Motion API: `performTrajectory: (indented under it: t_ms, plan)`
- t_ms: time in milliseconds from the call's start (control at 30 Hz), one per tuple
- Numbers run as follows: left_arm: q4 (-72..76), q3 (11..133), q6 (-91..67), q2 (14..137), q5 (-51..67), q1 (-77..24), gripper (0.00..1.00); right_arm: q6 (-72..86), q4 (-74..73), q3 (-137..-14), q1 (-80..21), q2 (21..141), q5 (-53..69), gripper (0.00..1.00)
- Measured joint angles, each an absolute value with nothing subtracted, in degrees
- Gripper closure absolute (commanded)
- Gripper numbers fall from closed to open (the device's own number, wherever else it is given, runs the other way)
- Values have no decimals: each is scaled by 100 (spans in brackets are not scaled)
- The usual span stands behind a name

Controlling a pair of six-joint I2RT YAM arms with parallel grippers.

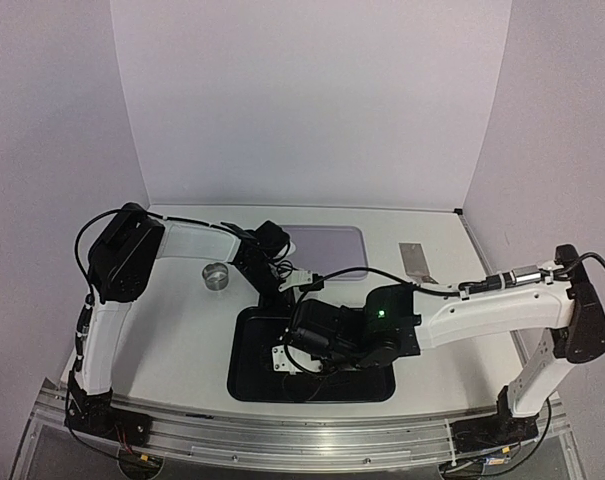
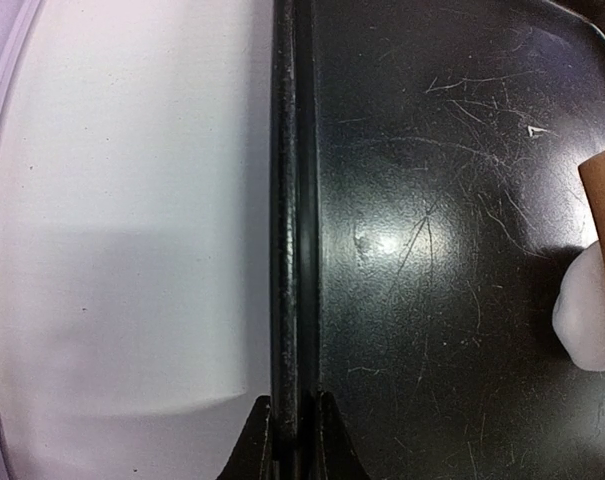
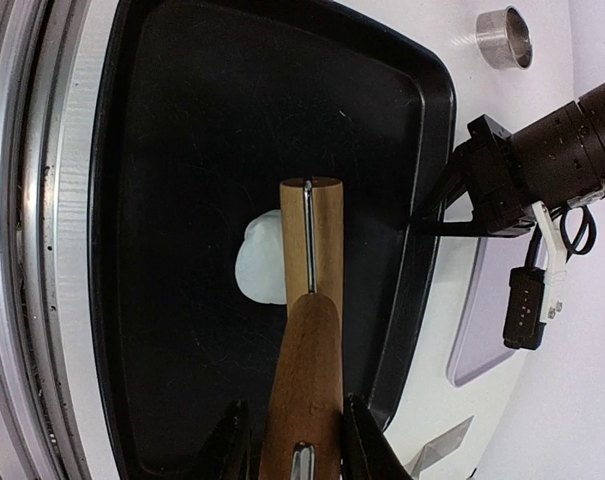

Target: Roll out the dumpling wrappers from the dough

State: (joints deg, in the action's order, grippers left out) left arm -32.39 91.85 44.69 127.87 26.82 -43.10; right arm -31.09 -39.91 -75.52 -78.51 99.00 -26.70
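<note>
A small soft white lump of dough [image 3: 260,262] lies in the black tray [image 3: 182,100]. A wooden rolling pin [image 3: 312,235] is held in the air over the lump's right side, and my right gripper [image 3: 294,440] is shut on its handle. My left gripper [image 2: 294,440] is shut on the tray's rim [image 2: 287,200], at the tray's far edge in the top view. From the left wrist view the dough [image 2: 585,315] and the pin's end [image 2: 604,240] show at the right border. In the top view the right arm hides the dough. No dumpling wrappers are in view.
A small metal ring [image 1: 217,275] stands on the table left of the tray [image 1: 252,385]. Behind the tray lies a pale purple mat [image 1: 327,245], with a metal scraper [image 1: 414,260] to its right. White walls close in the back and sides.
</note>
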Motion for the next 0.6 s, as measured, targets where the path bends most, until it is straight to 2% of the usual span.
performTrajectory:
  t_ms: [600]
  plan:
    - [-3242, 9192, 4471, 12787, 2662, -4314, 100, -2910, -4128, -7602, -8149, 10068, -3009, 100]
